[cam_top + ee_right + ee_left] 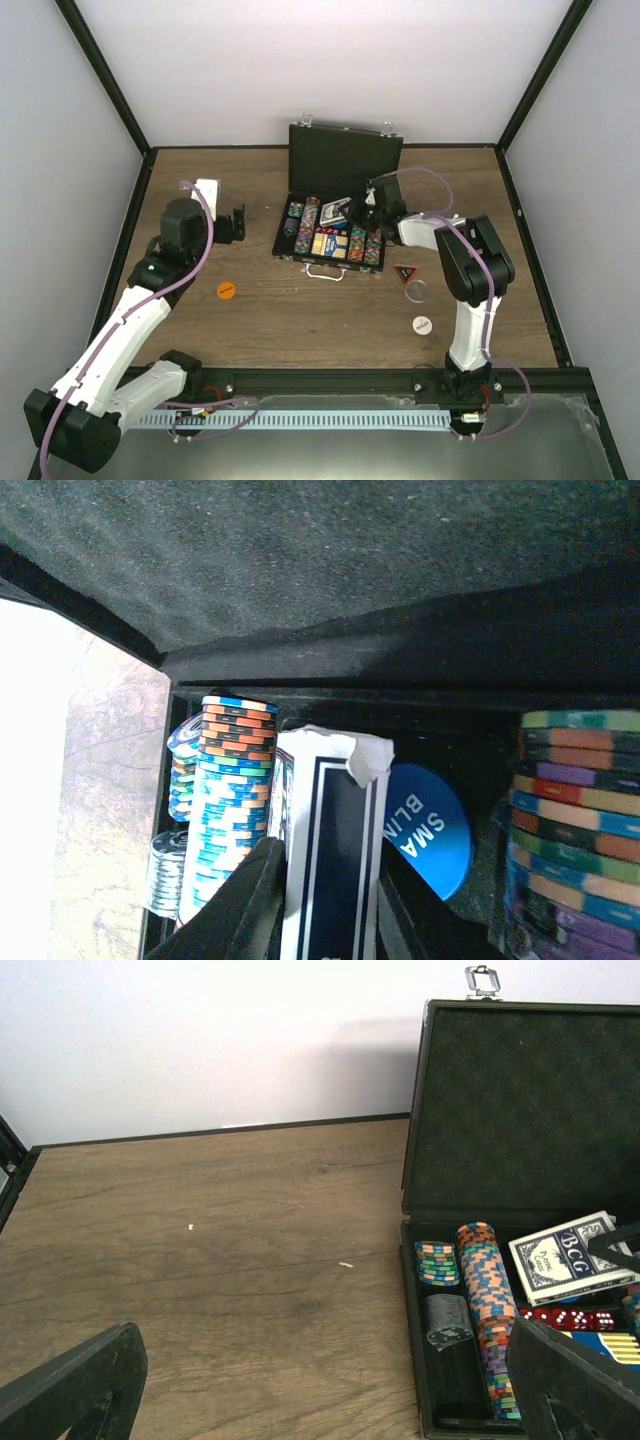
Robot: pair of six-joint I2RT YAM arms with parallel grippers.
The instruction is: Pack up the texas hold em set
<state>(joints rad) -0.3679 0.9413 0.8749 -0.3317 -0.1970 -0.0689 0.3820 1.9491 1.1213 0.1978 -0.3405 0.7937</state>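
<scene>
The black case (pixel 344 157) stands open at the table's middle back, lid upright. Rows of multicoloured chips (pixel 305 226) fill its tray. My right gripper (pixel 368 212) reaches into the tray from the right and is shut on the blue-backed card deck (pixel 330 850), its fingers (pixel 240 900) on either side. A blue disc (pixel 432 825) lies in the tray beside the deck. My left gripper (pixel 236 224) is open and empty, left of the case; its view shows the chips (pixel 487 1300) and deck (pixel 570 1258). An orange disc (pixel 226 290), dark triangle (pixel 404 273) and white disc (pixel 422 325) lie on the table.
A clear round disc (pixel 416 291) lies just below the triangle. Red dice (pixel 570 1318) sit in the tray under the deck. The case handle (pixel 325 271) faces the near side. White enclosure walls and black frame posts ring the wooden table (pixel 300 320).
</scene>
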